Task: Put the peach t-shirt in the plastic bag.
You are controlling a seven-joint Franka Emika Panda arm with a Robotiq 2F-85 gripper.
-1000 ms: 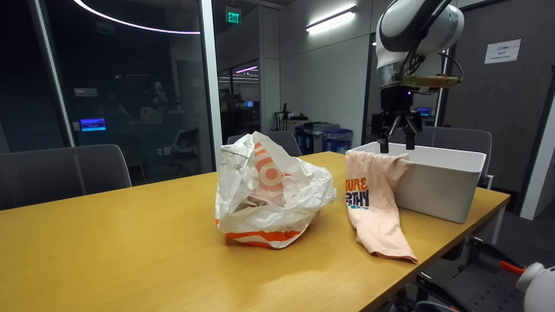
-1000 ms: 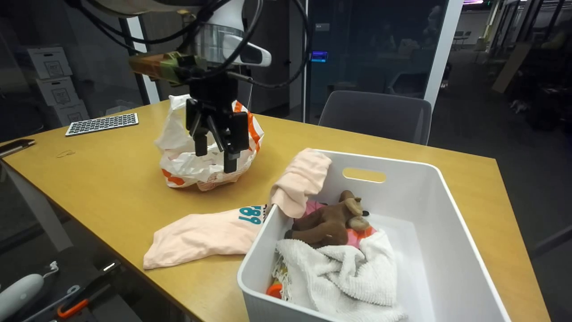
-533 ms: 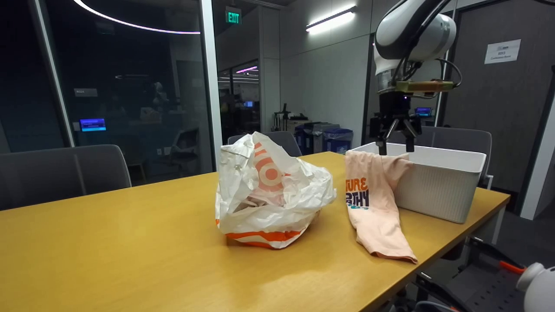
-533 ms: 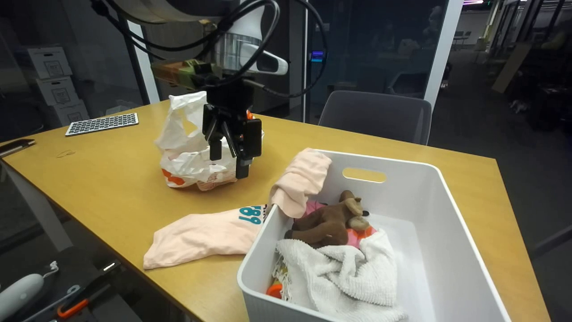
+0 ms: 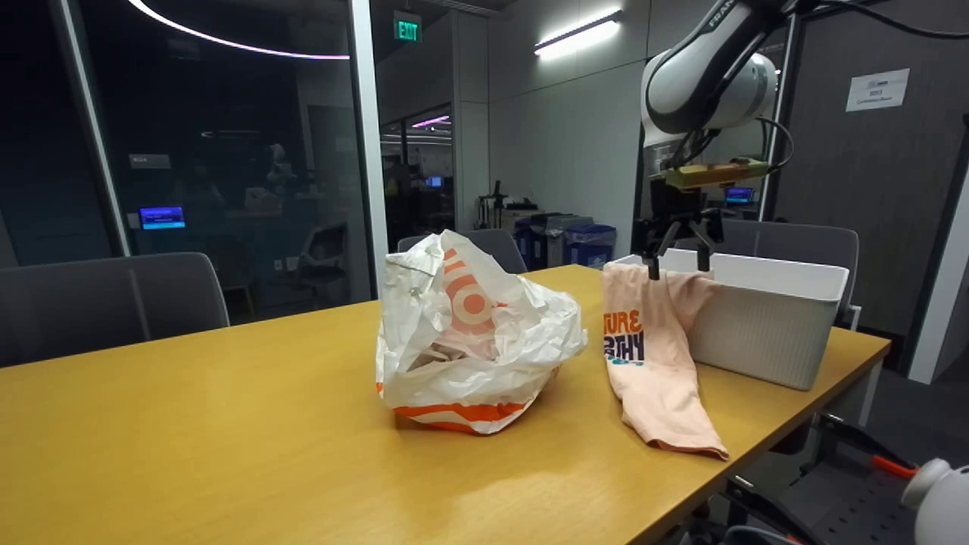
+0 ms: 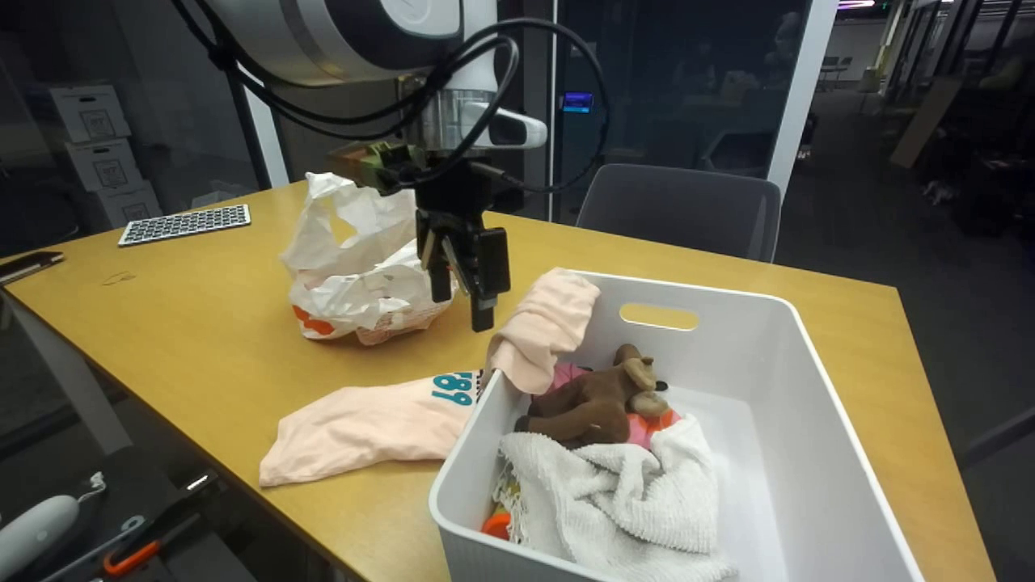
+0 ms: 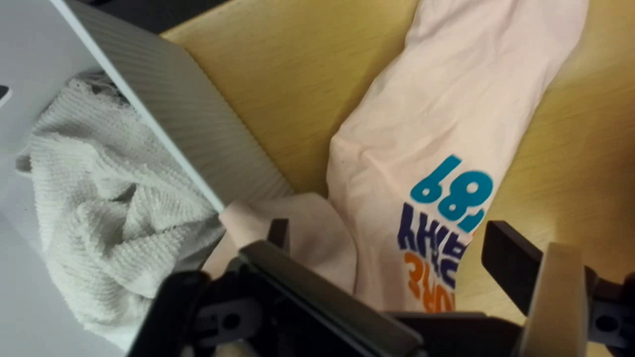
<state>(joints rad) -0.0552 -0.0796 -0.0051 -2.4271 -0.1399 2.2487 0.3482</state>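
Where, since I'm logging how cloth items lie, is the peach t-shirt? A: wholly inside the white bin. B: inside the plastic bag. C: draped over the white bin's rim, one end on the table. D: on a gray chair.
C: in both exterior views the peach t-shirt hangs over the edge of the white bin, its lower end on the table.

Open tabletop [image 6: 449,347] between 2 obstacles: plastic bag [image 6: 356,303], bin wall [image 6: 473,481].
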